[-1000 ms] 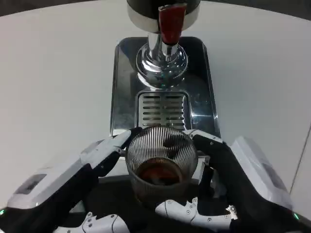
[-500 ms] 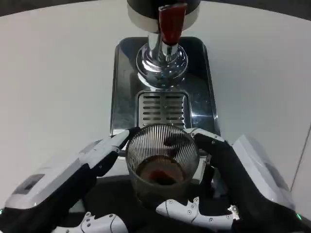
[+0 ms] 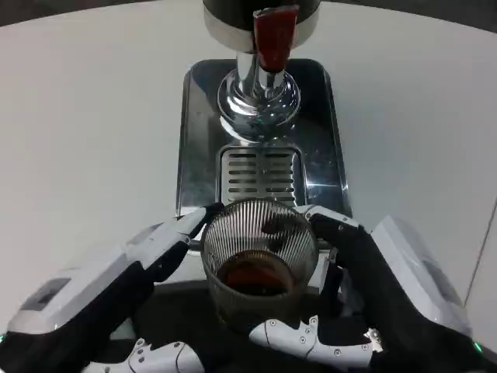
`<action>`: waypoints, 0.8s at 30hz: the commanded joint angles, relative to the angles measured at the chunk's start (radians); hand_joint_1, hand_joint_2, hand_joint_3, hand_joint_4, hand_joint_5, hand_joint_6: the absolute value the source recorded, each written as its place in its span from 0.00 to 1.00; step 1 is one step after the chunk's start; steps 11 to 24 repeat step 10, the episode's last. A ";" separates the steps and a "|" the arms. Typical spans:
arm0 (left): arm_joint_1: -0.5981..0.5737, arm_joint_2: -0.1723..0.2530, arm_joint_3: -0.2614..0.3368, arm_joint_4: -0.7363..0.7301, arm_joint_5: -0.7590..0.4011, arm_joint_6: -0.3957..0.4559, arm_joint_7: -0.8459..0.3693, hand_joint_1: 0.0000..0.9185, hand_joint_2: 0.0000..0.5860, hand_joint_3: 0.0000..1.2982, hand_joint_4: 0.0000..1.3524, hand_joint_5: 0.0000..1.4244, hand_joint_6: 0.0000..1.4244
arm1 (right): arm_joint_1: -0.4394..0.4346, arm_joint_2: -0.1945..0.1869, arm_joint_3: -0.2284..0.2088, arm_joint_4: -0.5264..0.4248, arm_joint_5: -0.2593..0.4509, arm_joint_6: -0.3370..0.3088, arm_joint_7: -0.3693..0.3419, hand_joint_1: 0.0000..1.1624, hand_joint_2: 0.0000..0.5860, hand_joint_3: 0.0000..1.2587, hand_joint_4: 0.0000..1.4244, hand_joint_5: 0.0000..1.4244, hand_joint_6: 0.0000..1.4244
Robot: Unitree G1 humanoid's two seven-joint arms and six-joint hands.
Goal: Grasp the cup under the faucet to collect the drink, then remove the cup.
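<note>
The ribbed cup (image 3: 258, 260), holding dark drink, was held in the air in front of the counter's (image 3: 93, 116) near edge, clear of the faucet (image 3: 260, 97). The left hand (image 3: 116, 287) and right hand (image 3: 373, 287) clasped it between them. Removal looked under way; next called for level carrying.

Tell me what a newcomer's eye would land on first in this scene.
First, the ribbed glass cup with brown drink in its bottom, held low in the picture between the left hand and the right hand. Behind it, the red faucet handle stands out above the shiny metal drip tray on the white table.
</note>
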 commanded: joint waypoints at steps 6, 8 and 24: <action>0.012 0.001 0.003 0.013 -0.001 -0.013 0.009 0.00 0.13 0.00 0.00 0.00 0.00 | 0.002 0.006 0.004 -0.032 0.007 -0.040 0.000 0.83 0.40 0.72 0.72 0.83 0.98; 0.012 0.001 0.003 0.014 -0.003 -0.014 0.009 0.00 0.13 0.00 0.00 0.00 0.00 | 0.002 0.006 0.004 -0.032 0.008 -0.040 0.000 0.83 0.40 0.72 0.72 0.82 0.98; 0.012 0.002 0.003 0.014 -0.003 -0.014 0.008 0.00 0.13 0.00 0.00 0.00 0.00 | 0.003 0.006 0.004 -0.031 0.008 -0.041 0.000 0.83 0.40 0.72 0.72 0.83 0.98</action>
